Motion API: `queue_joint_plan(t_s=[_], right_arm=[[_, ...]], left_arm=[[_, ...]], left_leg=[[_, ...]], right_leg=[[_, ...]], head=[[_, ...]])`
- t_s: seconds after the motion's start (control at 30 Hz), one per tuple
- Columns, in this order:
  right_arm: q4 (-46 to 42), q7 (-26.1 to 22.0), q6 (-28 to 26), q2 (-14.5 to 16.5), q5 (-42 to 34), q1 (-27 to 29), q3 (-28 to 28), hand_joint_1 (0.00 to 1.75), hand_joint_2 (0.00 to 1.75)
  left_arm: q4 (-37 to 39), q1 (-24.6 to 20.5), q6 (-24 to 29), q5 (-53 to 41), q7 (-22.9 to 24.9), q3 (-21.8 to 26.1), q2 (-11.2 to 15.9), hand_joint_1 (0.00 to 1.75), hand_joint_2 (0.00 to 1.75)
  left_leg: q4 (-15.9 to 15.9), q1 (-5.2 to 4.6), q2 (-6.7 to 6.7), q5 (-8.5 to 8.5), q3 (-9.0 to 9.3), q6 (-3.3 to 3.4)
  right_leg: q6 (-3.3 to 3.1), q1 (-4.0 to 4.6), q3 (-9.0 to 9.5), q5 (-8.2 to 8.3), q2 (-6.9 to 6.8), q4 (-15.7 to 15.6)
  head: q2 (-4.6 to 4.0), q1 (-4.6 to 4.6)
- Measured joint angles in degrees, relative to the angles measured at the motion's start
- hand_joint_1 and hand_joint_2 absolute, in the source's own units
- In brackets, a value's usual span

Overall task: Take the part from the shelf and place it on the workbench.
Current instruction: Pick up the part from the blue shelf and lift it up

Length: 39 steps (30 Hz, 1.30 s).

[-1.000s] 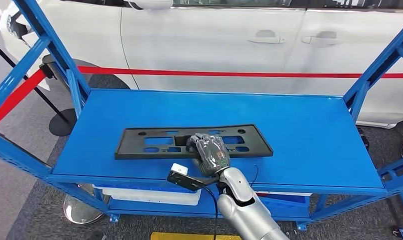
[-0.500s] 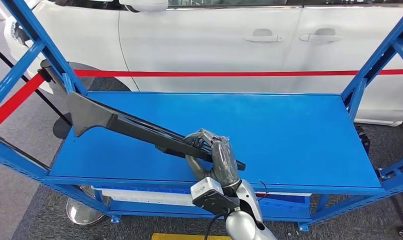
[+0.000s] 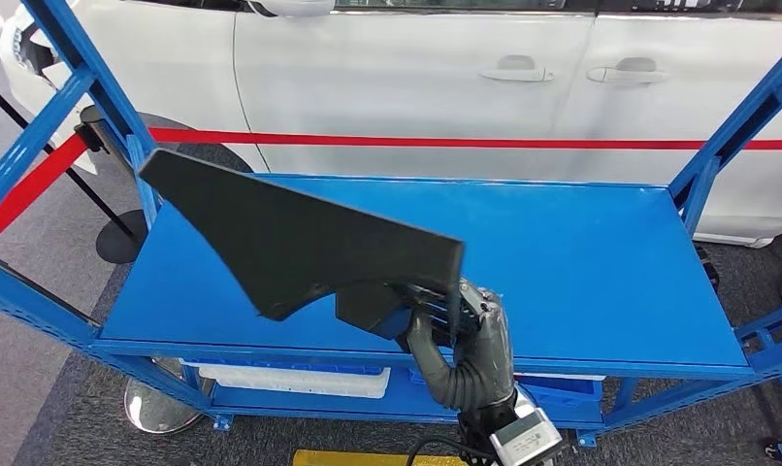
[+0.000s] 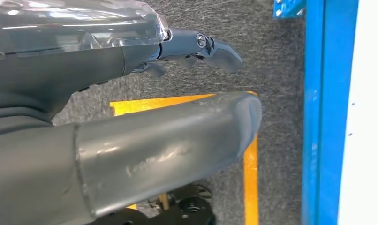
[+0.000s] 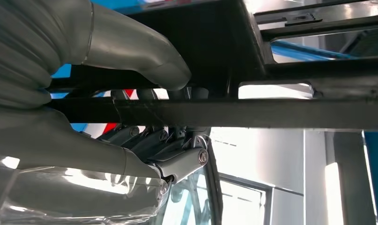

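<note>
The right hand (image 3: 465,340) grips the part (image 3: 300,238) by its near edge — the black panel rises from the hand and stretches away to its left, lifted clear above the shelf (image 3: 581,252). The part hides the fingertips; its far face is unseen. The left hand (image 4: 131,93) hangs over the floor, fingers apart, holding nothing.

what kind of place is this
Likely a car workshop or assembly demo area: a white car stands behind a red barrier tape, and the right robot hand lifts a black plastic part off a blue steel shelf.
</note>
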Motion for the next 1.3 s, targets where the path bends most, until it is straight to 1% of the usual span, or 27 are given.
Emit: queue_joint_plan(t_s=[0.07,0.2,0.3,0.33,0.37,0.43,0.47,0.53,0.57,0.6,0.63,0.67,0.7,0.77,0.8,0.83,0.87,0.93,0.97,1.0,1.07,1.1,1.13,1.17,1.2,1.27,1.3], right_arm=[[-0.3,-0.2,0.0,0.0,-0.1,0.3,-0.2,1.75,1.75],[-0.3,-0.2,0.0,0.0,-0.2,0.3,-0.2,1.75,1.75],[-0.4,-0.3,-0.1,-0.1,-0.2,0.4,-0.2,1.75,1.75],[-0.5,-0.3,-0.1,-0.1,-0.2,0.5,-0.3,1.75,1.75],[-0.6,-0.3,-0.1,-0.2,-0.3,0.8,-0.3,1.75,1.75],[-0.9,-0.4,-0.2,-0.4,-0.4,1.4,-0.5,1.75,1.75],[-1.0,-0.4,-0.1,-0.6,-0.6,2.0,-0.8,1.75,1.75],[-1.7,-2.2,1.0,-0.9,-1.7,6.2,-1.9,1.75,1.75],[-2.2,-3.5,1.7,-1.0,-2.4,8.9,-2.6,1.75,1.75],[-2.8,-5.1,2.3,-1.0,-3.1,11.5,-3.4,1.75,1.75],[-3.2,-6.3,2.4,-1.0,-3.6,13.2,-4.0,1.75,1.75],[-3.6,-7.1,2.5,-1.0,-3.9,14.5,-4.5,1.75,1.75],[-3.9,-7.9,2.6,-1.0,-4.2,15.8,-5.0,1.75,1.75],[-4.6,-9.3,2.7,-1.0,-4.5,18.3,-5.9,1.75,1.75],[-4.9,-9.9,2.8,-1.0,-4.6,19.4,-6.3,1.75,1.75],[-5.3,-10.5,2.9,-1.0,-4.7,20.5,-6.8,1.75,1.75],[-5.6,-10.9,3.0,-1.0,-4.7,21.4,-7.1,1.75,1.75],[-6.4,-11.5,3.1,-1.0,-4.7,23.0,-7.6,1.75,1.75],[-6.6,-11.7,3.1,-1.0,-4.7,23.6,-7.7,1.75,1.75],[-6.8,-11.9,3.1,-1.0,-4.7,24.2,-7.8,1.75,1.75],[-7.0,-12.2,3.1,-0.9,-4.7,25.2,-8.0,1.75,1.75],[-7.1,-12.3,3.1,-0.9,-4.7,25.6,-8.0,1.75,1.75],[-7.2,-12.3,3.1,-0.9,-4.7,25.8,-8.1,1.75,1.75],[-7.3,-12.3,3.1,-0.8,-4.7,26.0,-8.1,1.75,1.75],[-7.3,-12.3,3.1,-0.8,-4.7,26.1,-8.2,1.75,1.75],[-7.3,-12.2,3.1,-0.8,-4.8,26.3,-8.4,1.75,1.75],[-7.3,-12.2,3.1,-0.8,-4.8,26.4,-8.4,1.75,1.75]], left_arm=[[0.0,-0.1,0.0,0.1,-0.1,0.1,-0.1,0.00,0.00],[0.0,-0.1,0.0,0.1,-0.1,0.1,-0.1,0.00,0.00],[0.0,-0.1,0.0,0.2,-0.1,0.1,-0.1,0.00,0.00],[0.0,-0.1,0.0,0.2,-0.1,0.2,-0.1,0.00,0.00],[0.0,-0.1,0.0,0.3,-0.1,0.2,-0.1,0.00,0.00],[0.0,-0.1,0.0,0.5,-0.2,0.3,-0.2,0.00,0.00],[0.0,-0.1,0.1,0.6,-0.2,0.5,-0.3,0.00,0.00],[0.0,-0.2,0.8,1.5,-0.1,1.4,-0.5,0.00,0.00],[0.0,-0.2,1.1,2.0,-0.1,1.9,-0.6,0.00,0.00],[0.0,-0.2,1.4,2.6,0.0,2.4,-0.7,0.00,0.00],[0.0,-0.2,1.6,2.9,0.1,2.7,-0.8,0.00,0.00],[0.0,-0.2,1.7,3.1,0.1,2.9,-0.8,0.00,0.00],[0.0,-0.2,1.8,3.3,0.1,3.1,-0.9,0.00,0.00],[0.0,-0.2,1.9,3.8,0.2,3.6,-0.9,0.00,0.00],[0.0,-0.1,2.0,3.9,0.2,3.8,-0.8,0.00,0.00],[0.0,-0.1,1.9,4.0,0.3,4.0,-0.8,0.00,0.00],[0.0,0.0,1.9,4.0,0.4,4.1,-0.8,0.00,0.00],[0.0,0.0,1.8,4.1,0.5,4.2,-0.7,0.00,0.00],[0.0,-0.1,1.8,4.1,0.6,4.3,-0.6,0.00,0.00],[0.0,-0.2,1.7,4.1,0.6,4.4,-0.6,0.00,0.00],[0.0,-0.2,1.7,4.2,0.7,4.5,-0.5,0.00,0.00],[0.0,-0.2,1.7,4.3,0.7,4.5,-0.4,0.00,0.00],[0.0,-0.2,1.6,4.3,0.7,4.6,-0.4,0.00,0.00],[0.0,-0.2,1.6,4.3,0.6,4.6,-0.4,0.00,0.00],[0.0,-0.2,1.5,4.3,0.6,4.6,-0.4,0.00,0.00],[0.0,-0.3,1.4,4.4,0.4,4.6,-0.4,0.00,0.00],[0.0,-0.2,1.4,4.4,0.3,4.7,-0.3,0.00,0.00]], left_leg=[[-0.1,-0.01,0.02,0.05,-0.01,0.24],[-0.1,-0.01,0.02,0.05,-0.02,0.25],[-0.1,-0.02,0.04,0.06,-0.07,0.34],[0.0,-0.03,0.04,0.06,-0.09,0.38],[0.0,-0.05,0.04,0.06,-0.12,0.41],[0.0,-0.10,0.07,0.05,-0.21,0.47],[0.0,-0.12,0.05,0.04,-0.23,0.46],[0.4,-0.27,-0.17,-0.29,-0.25,-0.35],[0.6,-0.32,-0.29,-0.49,-0.20,-0.93],[0.9,-0.32,-0.36,-0.87,-0.22,-1.54],[1.7,-0.22,-0.30,-1.58,-0.45,-1.91],[3.6,-0.16,-0.24,-2.91,-1.18,-2.22],[6.6,-0.06,-0.17,-4.78,-2.48,-2.48],[14.4,0.03,-0.14,-8.41,-5.94,-2.93],[16.9,0.05,-0.14,-9.09,-7.10,-3.05],[17.1,0.05,-0.14,-8.50,-7.20,-3.07],[15.0,0.05,-0.13,-6.92,-6.16,-3.00],[6.6,0.01,-0.14,-2.96,-1.98,-2.58],[3.3,-0.13,-0.16,-1.80,-0.42,-2.26],[1.3,-0.29,-0.19,-1.25,0.48,-1.96],[0.8,-0.59,-0.25,-1.08,0.49,-1.37],[0.6,-0.44,-0.21,-0.82,0.47,-0.96],[0.4,-0.31,-0.16,-0.49,0.40,-0.48],[0.1,-0.17,-0.09,-0.14,0.28,-0.01],[-0.1,-0.07,-0.01,0.17,0.06,0.38],[-0.1,-0.22,0.10,0.60,-0.67,0.69],[0.0,-0.29,0.14,0.83,-1.07,0.72]], right_leg=[[0.09,-0.07,-0.44,-0.86,0.01,1.1],[0.09,-0.07,-0.49,-0.93,0.01,1.2],[0.12,-0.06,-0.99,-1.57,0.03,2.2],[0.15,-0.07,-1.42,-2.09,0.03,3.1],[0.22,-0.09,-2.38,-3.10,0.03,5.1],[0.41,-0.16,-4.97,-5.56,0.02,10.4],[0.52,-0.25,-5.79,-5.54,0.01,12.1],[0.00,-0.20,-2.67,-2.03,0.01,5.6],[-0.45,-0.22,-0.79,-0.01,0.00,1.7],[-1.00,-0.23,0.94,1.12,-0.04,-1.7],[-1.37,-0.33,1.07,1.20,-0.09,-1.9],[-1.68,-0.48,1.20,1.28,-0.15,-2.1],[-1.88,-0.55,1.30,1.30,-0.22,-2.2],[-2.08,-0.53,1.32,1.22,-0.28,-2.2],[-2.11,-0.51,1.34,1.19,-0.29,-2.1],[-2.11,-0.50,1.40,1.16,-0.28,-2.1],[-2.10,-0.50,1.49,1.13,-0.25,-2.0],[-1.94,-0.48,1.68,1.02,-0.15,-1.8],[-1.74,-0.42,1.67,0.98,-0.09,-1.7],[-1.46,-0.36,1.60,0.98,-0.03,-1.7],[-0.77,-0.30,1.46,1.17,0.02,-1.7],[-0.42,-0.32,1.43,1.12,0.02,-1.7],[-0.13,-0.34,1.27,0.52,0.01,-1.2],[0.10,-0.34,0.77,-0.75,0.01,0.1],[0.27,-0.38,-0.22,-2.77,0.00,2.5],[0.52,-0.49,-3.08,-7.25,0.01,9.8],[0.63,-0.55,-4.10,-8.51,0.00,12.8]], head=[[0.00,0.03],[0.00,0.06],[0.00,0.20],[0.00,0.24],[0.00,0.29],[0.00,0.38],[0.00,0.40],[0.00,0.42],[0.00,0.45],[0.00,0.46],[0.00,0.38],[0.00,0.26],[0.00,0.13],[0.00,-0.01],[0.00,0.00],[0.00,-0.02],[0.00,-0.02],[0.00,-0.02],[0.00,-0.01],[0.00,-0.02],[0.00,0.00],[0.00,0.01],[0.00,0.07],[0.00,0.17],[0.00,0.32],[0.00,0.57],[0.00,0.61]])
